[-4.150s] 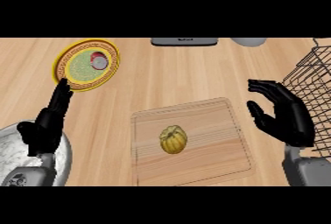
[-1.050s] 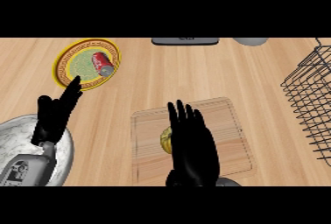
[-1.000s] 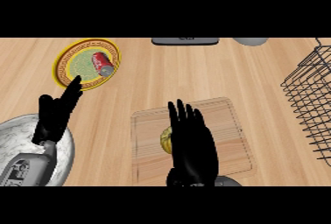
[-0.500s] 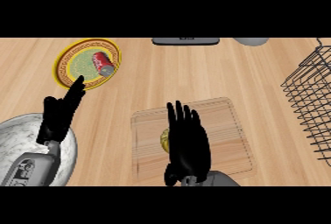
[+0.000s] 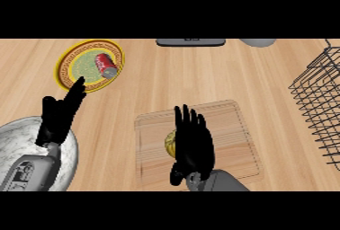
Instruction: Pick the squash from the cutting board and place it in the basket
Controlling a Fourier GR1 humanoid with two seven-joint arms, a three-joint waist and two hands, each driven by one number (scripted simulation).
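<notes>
While the black right hand (image 5: 192, 143) is hovering with straight, spread fingers over the small yellow ribbed squash (image 5: 170, 143) on the pale wooden cutting board (image 5: 229, 123), readying a grasp, the left hand (image 5: 58, 117) is resting open beside the marbled grey bowl (image 5: 16, 137). Since earlier, the right hand has been drawing slightly nearer, the black wire basket (image 5: 319, 103) waiting farther right.

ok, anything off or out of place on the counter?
One oddity: a red can lies on its side on the yellow plate. The squash sits on the cutting board, mostly hidden under the right hand.
</notes>
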